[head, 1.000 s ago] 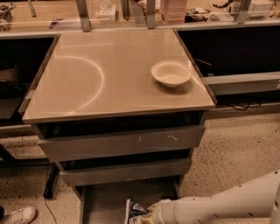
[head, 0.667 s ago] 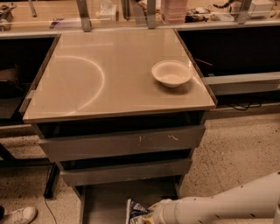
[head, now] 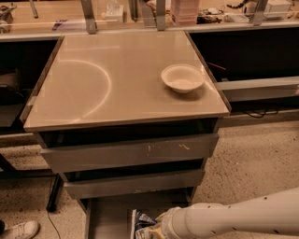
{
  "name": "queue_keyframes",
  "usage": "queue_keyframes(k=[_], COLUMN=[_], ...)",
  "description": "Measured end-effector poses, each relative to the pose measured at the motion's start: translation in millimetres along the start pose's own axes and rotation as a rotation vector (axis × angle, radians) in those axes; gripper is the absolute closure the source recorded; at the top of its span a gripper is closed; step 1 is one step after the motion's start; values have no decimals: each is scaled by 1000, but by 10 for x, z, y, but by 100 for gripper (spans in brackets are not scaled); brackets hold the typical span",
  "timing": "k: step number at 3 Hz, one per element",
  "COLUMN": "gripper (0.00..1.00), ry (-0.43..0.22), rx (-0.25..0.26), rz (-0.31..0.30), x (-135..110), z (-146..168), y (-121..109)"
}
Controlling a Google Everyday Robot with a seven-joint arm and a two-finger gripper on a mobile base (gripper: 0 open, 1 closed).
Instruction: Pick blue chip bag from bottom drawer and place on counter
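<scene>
The blue chip bag (head: 141, 225) is being lifted in the open bottom drawer (head: 107, 219), at the bottom edge of the camera view; only its dark crinkled top with white patches shows. My white arm reaches in from the lower right, and my gripper (head: 161, 226) is at the bag's right side, holding it. The counter (head: 117, 79) is the glossy beige top of the cabinet above.
A white bowl (head: 182, 78) stands on the counter's right side. Two scuffed grey drawers (head: 131, 151) sit closed above the bottom one. A cluttered wooden bench (head: 140, 11) runs along the back. A shoe (head: 18, 229) is on the floor at lower left.
</scene>
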State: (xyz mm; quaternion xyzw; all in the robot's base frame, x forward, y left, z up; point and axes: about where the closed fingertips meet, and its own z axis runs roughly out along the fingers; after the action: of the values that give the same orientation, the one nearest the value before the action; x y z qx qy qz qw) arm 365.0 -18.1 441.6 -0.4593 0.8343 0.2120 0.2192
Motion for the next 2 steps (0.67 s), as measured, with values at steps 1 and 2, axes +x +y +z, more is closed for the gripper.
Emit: queue_keyframes(k=[1,2], gripper=[100,100], ry=[-7,-32], rx=[7,3], rz=[-44,-115], x=[-352,-792], z=[-301,-561], y=[158,300])
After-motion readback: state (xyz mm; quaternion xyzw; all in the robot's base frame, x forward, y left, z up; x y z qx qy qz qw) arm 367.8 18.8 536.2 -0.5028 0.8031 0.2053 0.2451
